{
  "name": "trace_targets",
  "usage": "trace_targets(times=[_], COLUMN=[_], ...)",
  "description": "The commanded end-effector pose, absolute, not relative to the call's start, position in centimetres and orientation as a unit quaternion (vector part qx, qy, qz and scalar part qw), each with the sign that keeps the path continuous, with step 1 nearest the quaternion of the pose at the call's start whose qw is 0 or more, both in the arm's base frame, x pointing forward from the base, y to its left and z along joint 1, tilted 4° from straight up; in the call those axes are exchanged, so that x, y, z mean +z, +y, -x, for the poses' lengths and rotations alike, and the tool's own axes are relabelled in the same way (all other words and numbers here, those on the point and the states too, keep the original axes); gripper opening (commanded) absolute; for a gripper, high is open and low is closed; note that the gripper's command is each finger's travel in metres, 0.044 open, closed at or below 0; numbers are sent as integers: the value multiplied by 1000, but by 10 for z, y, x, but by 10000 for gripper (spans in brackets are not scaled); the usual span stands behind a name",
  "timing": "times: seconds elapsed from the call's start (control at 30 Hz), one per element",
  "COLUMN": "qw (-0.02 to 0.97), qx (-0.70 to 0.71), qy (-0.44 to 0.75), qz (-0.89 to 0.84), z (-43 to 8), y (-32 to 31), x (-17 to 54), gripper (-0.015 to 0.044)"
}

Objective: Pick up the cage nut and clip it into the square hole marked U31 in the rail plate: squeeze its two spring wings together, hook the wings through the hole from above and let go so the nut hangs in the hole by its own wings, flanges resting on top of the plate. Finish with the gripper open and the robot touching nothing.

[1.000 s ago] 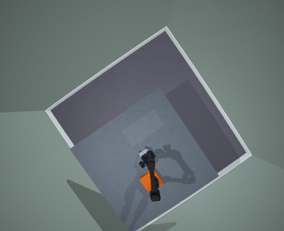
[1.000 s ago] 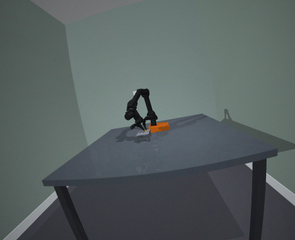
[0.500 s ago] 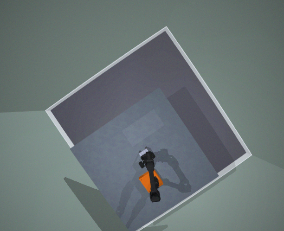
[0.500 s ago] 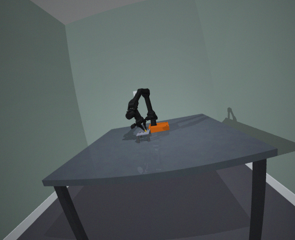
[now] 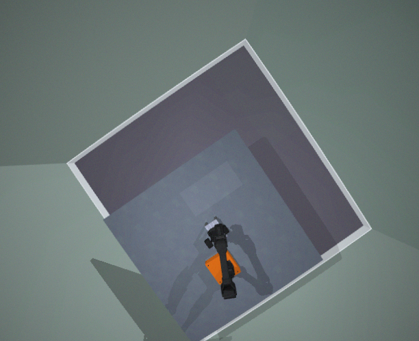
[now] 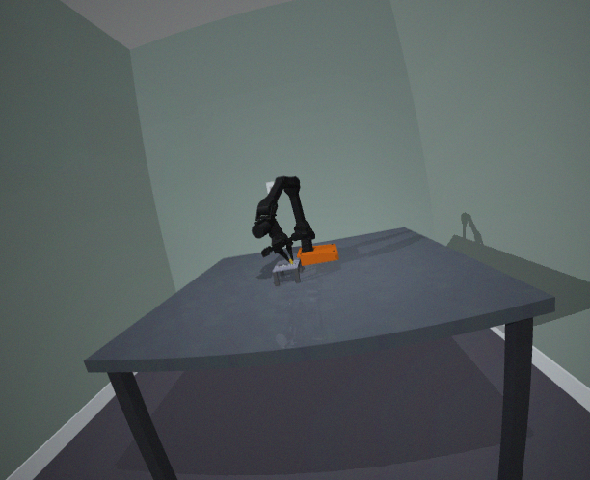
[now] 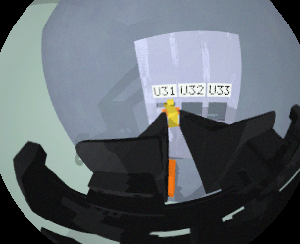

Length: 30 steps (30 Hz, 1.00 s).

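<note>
Pale green walls surround a dark blue-grey rectangular table (image 5: 164,219) (image 6: 316,308) with dark legs. Landmark: one light lilac rectangular rail plate (image 5: 211,225) (image 6: 281,267) (image 7: 190,62), raised on short grey legs; labels U31, U32, U33 in a row. Beside the plate: one orange box-shaped base block (image 5: 214,270) (image 6: 322,254), bearing the black jointed arm (image 5: 222,255) (image 6: 296,207). Above the plate: one black parallel-jaw gripper (image 6: 290,259) (image 7: 174,118), clamped on the small yellow cage nut (image 6: 291,261) (image 7: 173,117). Nut position: at the plate's U31 hole (image 7: 162,105); seating depth cannot be told.
</note>
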<state>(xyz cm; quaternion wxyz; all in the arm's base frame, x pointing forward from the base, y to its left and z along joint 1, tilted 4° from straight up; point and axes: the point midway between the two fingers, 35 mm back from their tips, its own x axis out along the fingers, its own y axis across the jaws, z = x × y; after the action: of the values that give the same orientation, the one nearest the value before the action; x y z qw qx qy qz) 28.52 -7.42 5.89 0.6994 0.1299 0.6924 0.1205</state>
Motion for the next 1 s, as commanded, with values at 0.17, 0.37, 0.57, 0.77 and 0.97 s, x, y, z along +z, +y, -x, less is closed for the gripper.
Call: trace_targets(times=[0.17,0.37,0.57,0.77,0.97], qw=[702,703,703,704,704], qx=[111,105,103,99,93], qy=[693,694,694,695,696], qz=[-122,-116,-114,-110,-105], z=[-285,-286,-286,-286,-286], y=[-74,-73,-73,-72,-72], x=[60,60,61,61,61], gripper=[36,36,36,36,36])
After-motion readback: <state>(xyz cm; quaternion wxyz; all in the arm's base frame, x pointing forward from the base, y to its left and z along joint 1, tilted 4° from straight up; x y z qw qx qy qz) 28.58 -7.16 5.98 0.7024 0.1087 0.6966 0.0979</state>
